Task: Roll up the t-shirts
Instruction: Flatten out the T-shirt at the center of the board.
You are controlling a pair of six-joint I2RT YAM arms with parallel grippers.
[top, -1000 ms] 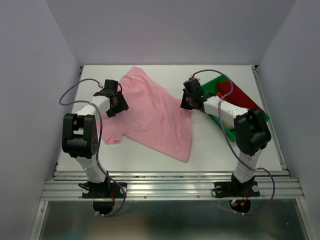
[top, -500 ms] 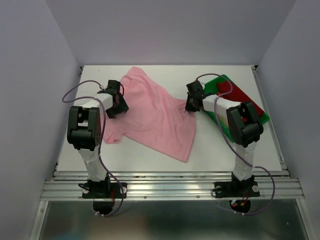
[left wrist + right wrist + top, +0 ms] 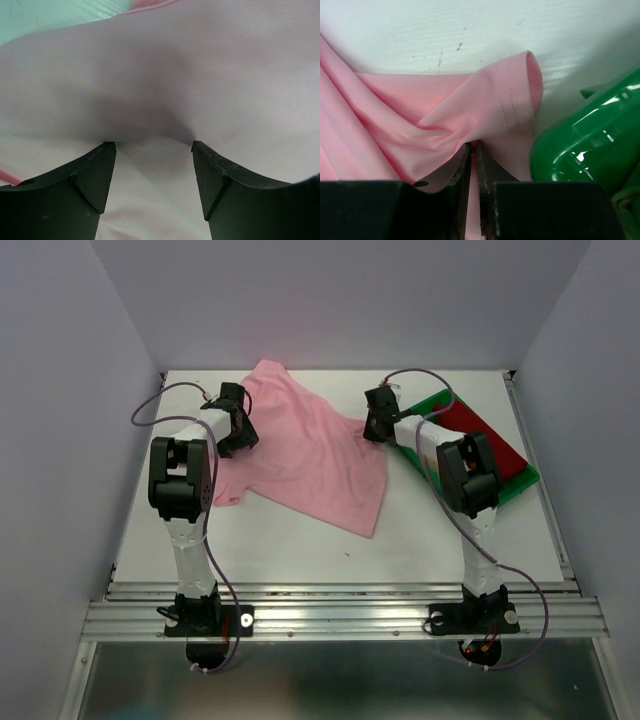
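The light pink t-shirt [image 3: 310, 460] lies spread and wrinkled across the middle of the table. My left gripper [image 3: 237, 430] is over its left edge. In the left wrist view it [image 3: 154, 145] is open, its fingers [image 3: 95, 175] wide apart with pink cloth [image 3: 160, 75] bulging between them. My right gripper [image 3: 378, 426] is at the shirt's right edge. In the right wrist view it [image 3: 474, 146] is shut on a bunched fold of pink cloth beside the stitched hem [image 3: 512, 100]. A dark red t-shirt [image 3: 482, 435] lies in the green tray. The beige t-shirt is partly in view there, under my right arm.
The green plastic tray [image 3: 515, 480] stands at the right of the table, close behind my right gripper; its rounded corner [image 3: 585, 145] nearly touches the pink hem. White walls close in the table on three sides.
Both grippers have moved toward the far side of the table, and the pink shirt has shifted that way with them. The right gripper has stayed shut on the cloth.
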